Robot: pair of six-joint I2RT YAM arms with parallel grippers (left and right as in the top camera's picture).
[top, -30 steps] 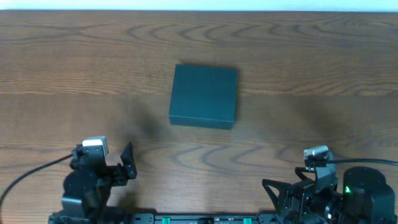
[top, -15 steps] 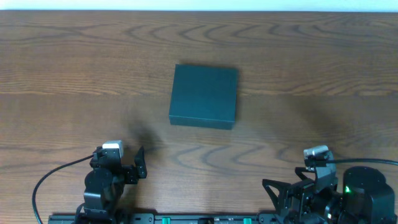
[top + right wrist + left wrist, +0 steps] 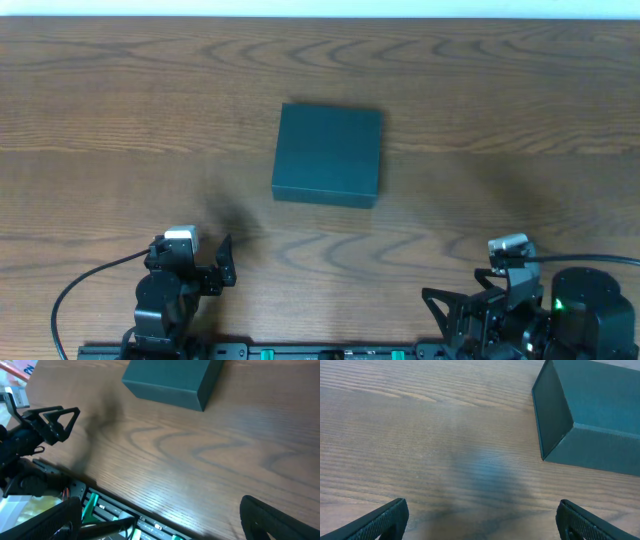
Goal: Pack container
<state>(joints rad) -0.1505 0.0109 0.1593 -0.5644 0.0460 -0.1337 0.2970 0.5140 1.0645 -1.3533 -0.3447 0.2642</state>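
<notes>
Container (image 3: pixel 328 153), dark teal, shut, left claw (image 3: pixel 482 515), right claw (image 3: pixel 160 510) agape

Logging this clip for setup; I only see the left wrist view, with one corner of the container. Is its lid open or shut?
Observer: Shut; overhead shows the whole container, top flat.
Operator: And the right arm?
Observer: The right pincer is open above the table, near the front edge, short of the container.
Operator: Is my side lined up with it?
Observer: No; from overhead the left pincer sits left of the container's near-left corner.
</notes>
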